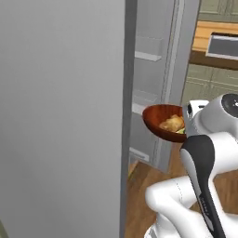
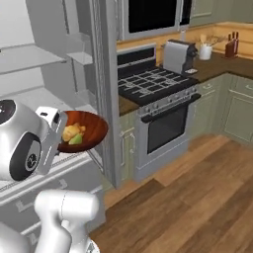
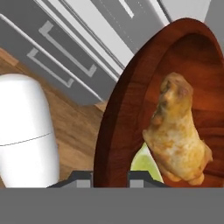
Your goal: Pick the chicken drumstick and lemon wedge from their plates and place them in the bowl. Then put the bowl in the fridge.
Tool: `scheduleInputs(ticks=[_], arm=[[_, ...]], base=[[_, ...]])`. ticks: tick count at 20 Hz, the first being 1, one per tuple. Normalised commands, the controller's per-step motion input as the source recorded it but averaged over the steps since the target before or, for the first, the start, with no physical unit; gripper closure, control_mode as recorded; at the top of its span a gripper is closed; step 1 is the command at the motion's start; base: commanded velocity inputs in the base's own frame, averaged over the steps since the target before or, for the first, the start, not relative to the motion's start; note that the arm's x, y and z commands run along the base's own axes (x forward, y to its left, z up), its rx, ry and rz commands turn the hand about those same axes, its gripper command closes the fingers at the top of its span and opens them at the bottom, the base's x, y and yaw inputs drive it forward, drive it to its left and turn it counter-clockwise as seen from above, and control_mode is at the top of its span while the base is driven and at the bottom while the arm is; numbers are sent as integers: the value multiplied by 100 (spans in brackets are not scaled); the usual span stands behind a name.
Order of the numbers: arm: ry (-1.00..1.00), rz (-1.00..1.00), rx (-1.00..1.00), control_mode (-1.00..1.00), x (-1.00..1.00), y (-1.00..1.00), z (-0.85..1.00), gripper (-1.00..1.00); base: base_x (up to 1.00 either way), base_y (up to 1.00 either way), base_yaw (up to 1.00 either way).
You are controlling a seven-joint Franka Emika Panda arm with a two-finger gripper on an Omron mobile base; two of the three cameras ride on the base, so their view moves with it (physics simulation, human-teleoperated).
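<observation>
bowl [image 1: 160,122] of glossy reddish-brown wood hangs in the air at the open fridge [image 2: 59,64], carried by the gripper [image 3: 110,177], whose fingers are pinched narrow on the near rim, one tip outside the wall and one inside. that rim hold looks chosen so the load inside is left alone: the chicken drumstick [image 3: 179,131] lies on the bowl's floor with the lemon wedge [image 3: 144,166] tucked just beside and partly under it, both already out of their plates. in the right base view the bowl sits roughly level, which would keep the food from sliding out, and it is held out ahead of the white arm toward the fridge's grey-white interior, near a shelf edge and above the drawers. whether it is already over a shelf or only in front of the opening i cannot tell. the fridge door [image 1: 60,116] stands swung wide as a grey slab at the arm's left, clear of the way in. behind, to the right, a stove [image 2: 158,94] and wooden floor [image 2: 197,197] lie well apart from the work. judging by this, only the setting down inside remains.
</observation>
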Motion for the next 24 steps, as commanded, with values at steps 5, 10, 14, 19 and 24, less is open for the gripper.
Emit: scheduleInputs(ticks=[5,10,14,19,24], arm=[[0,0,0,100,0,0,0,100],[0,0,0,100,0,0,0,100],[0,0,0,100,0,0,0,100],[0,0,0,100,0,0,0,100],[0,0,0,100,0,0,0,100]], base=[[3,-17,66],[0,-45,61],[8,-30,68],[15,-39,70],[9,-51,49]])
